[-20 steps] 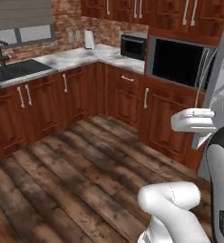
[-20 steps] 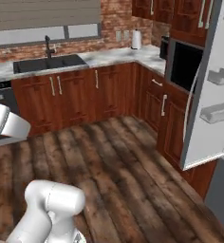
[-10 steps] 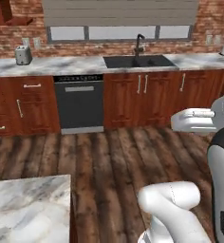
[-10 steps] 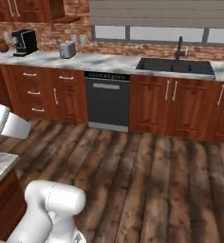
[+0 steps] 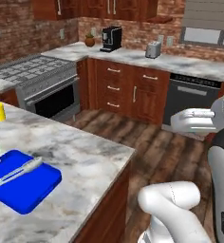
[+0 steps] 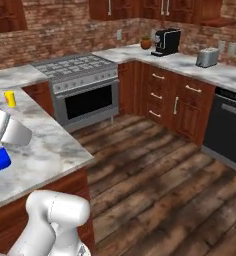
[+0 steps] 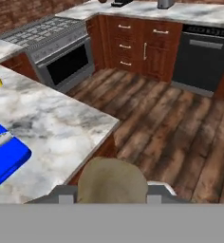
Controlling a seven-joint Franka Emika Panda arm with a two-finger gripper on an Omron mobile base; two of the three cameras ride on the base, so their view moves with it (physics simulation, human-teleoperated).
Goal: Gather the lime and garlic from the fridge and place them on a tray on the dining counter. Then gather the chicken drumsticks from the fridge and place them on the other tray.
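One garlic (image 7: 112, 176) is being held in the gripper (image 7: 112, 194), whose jaws are closed on it. A blue tray (image 7: 7, 161) is being shown left of the hand, by the near edge of the counter (image 7: 61, 126), so a leftward reach is probably being called for.

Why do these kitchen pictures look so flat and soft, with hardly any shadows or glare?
Left base view: even light, marble counter and blue tray without glare. Right base view: soft, the stove barely shaded. Hand view: a blurry tan lump at the gripper.
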